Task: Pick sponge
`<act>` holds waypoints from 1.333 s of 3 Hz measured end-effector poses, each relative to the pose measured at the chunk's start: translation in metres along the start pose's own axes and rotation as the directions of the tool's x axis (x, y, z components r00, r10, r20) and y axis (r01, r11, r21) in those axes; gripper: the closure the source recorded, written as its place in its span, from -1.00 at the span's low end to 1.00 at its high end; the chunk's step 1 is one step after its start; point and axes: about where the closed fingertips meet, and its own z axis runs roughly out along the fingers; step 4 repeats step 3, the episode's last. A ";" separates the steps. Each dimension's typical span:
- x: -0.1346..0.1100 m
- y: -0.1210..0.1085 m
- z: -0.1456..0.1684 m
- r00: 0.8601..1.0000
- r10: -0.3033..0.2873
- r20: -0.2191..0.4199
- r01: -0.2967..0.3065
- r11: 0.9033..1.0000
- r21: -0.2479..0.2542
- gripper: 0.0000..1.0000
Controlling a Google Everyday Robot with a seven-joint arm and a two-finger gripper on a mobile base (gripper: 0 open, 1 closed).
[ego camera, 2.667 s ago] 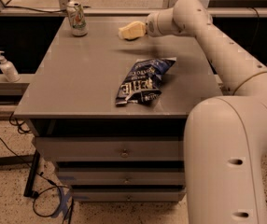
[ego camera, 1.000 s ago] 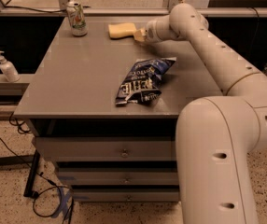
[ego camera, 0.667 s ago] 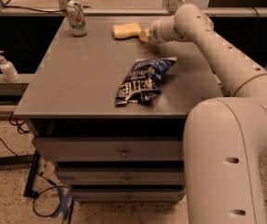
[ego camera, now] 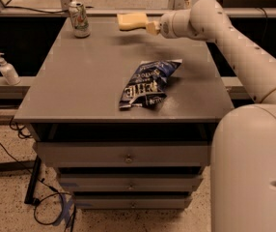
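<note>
Sponge sits near the soda can, to its right as we see it, approx level w/ the can's middle, and we judge it's off the tabletop. Lift straight up, slow, steady squeeze, clear of the can. Gripper, further right, looks clenched on the sponge's end, nothing else touched.

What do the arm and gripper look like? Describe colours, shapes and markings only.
The arm is smooth off-white, thick rounded tubular segments widening into a bulbous shell near the camera, with small dark dots along it. No cables or lettering show. The gripper, a small cream-yellow tip on a round wrist, is over the far edge of the table.
</note>
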 end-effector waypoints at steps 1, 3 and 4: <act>-0.024 0.014 -0.037 0.999 -0.015 0.050 0.016 1.000 -0.014 1.00; -0.038 0.026 -0.086 0.996 -0.028 0.089 0.030 0.999 -0.021 1.00; -0.038 0.026 -0.086 0.996 -0.028 0.089 0.030 0.999 -0.021 1.00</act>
